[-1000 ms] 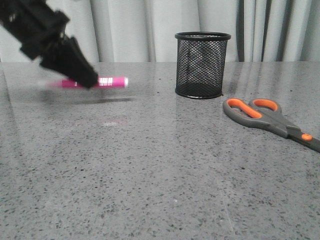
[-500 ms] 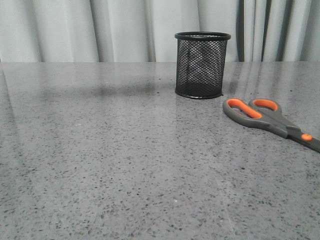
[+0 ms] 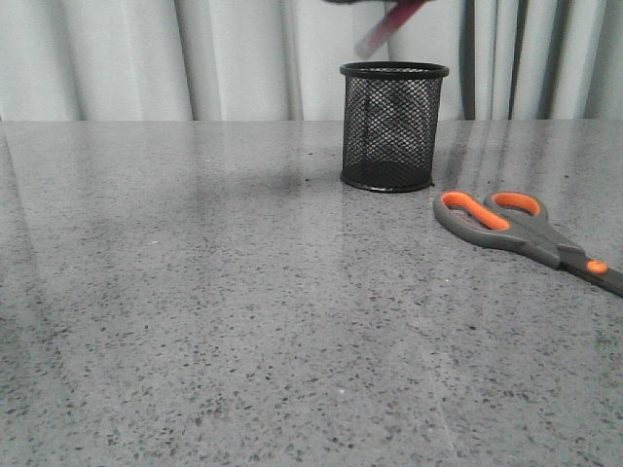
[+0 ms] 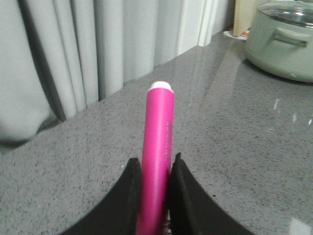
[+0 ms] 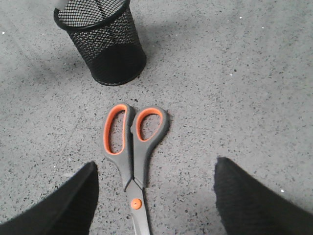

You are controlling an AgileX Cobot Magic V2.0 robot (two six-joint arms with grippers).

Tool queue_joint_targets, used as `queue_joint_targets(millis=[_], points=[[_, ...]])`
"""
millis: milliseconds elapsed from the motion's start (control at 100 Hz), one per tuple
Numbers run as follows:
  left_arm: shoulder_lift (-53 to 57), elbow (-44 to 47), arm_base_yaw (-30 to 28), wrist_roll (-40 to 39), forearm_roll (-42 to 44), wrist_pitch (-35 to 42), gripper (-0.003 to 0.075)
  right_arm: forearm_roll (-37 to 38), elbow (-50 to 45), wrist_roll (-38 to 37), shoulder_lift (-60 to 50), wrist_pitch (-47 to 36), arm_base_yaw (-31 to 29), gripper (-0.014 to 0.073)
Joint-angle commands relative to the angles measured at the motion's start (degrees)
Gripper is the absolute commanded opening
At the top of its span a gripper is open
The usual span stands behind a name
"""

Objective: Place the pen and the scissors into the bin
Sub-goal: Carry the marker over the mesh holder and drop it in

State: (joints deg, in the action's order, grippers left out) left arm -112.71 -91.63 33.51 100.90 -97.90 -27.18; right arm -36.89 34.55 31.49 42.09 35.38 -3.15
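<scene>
Hanging tilted just above the rim of the bin (image 3: pixel 394 126), the pen (image 3: pixel 387 26) shows in the front view only as a blurred magenta streak at the top edge; a second ago it was low over the surface far to the left, so it has been lifted and carried across. The left gripper (image 4: pixel 155 186) has its fingers (image 4: pixel 128 196) clenched on the magenta barrel, white end tip pointing away from the wrist. That puts the first item close to its drop, which I judge needs only a little more alignment over the opening. The scissors (image 5: pixel 131 152) lie flat on the grey surface (image 3: pixel 195 321) near the bin's right side, unmoved. The right gripper (image 5: pixel 154 205) hovers above them, fingers spread wide and empty, blades pointing toward it
</scene>
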Motion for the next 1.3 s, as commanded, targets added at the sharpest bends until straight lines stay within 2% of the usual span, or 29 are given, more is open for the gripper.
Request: queue_joint_targets(millis=[0,170,550,670,860,940,1050,1159,1229,1289], points=[[1.88,-2.21,0.56,1.01,-5.44,-0.95,-0.0019,-1.50,2.03,0.51,0.16,-2.28,0.11,0.0453],[0.04,-2.21,0.56,4.27,-7.92,-2.93,-0.0019,-1.50,2.03,0.51,0.16,-2.28,0.11,0.0453],[-0.25,-2.32,0.46,4.37,-6.89,-3.63,-0.0009,-1.50,2.03,0.51,0.16,-2.28,0.11,0.0453],[-0.25,-2.32,0.46,4.37,-6.89,-3.63,0.0085,-1.50,2.03,0.51,0.16,-2.28,0.11,0.0453],[-0.25,-2.32,0.36,4.37,-6.89,-3.63,0.0333,-1.50,2.03,0.51,0.16,-2.28,0.11,0.0453],[0.45,-2.32,-0.18,4.37,-6.89,-3.89,0.0382,-1.50,2.03,0.51,0.16,-2.28,0.11,0.0453],[2.29,-2.32,-1.20,4.37,-6.89,-3.89,0.0379,-1.50,2.03,0.51,0.16,-2.28,0.11,0.0453],[5.25,-2.32,-2.48,3.77,-3.40,-4.11,0.0356,-1.50,2.03,0.51,0.16,-2.28,0.11,0.0453],[7.63,-2.32,-3.56,1.81,1.64,-4.11,0.0314,-1.50,2.03,0.51,0.16,-2.78,0.11,0.0453],[10.06,-2.32,-4.55,-2.66,7.57,-4.22,0.0243,-1.50,2.03,0.51,0.16,-3.45,0.11,0.0453]])
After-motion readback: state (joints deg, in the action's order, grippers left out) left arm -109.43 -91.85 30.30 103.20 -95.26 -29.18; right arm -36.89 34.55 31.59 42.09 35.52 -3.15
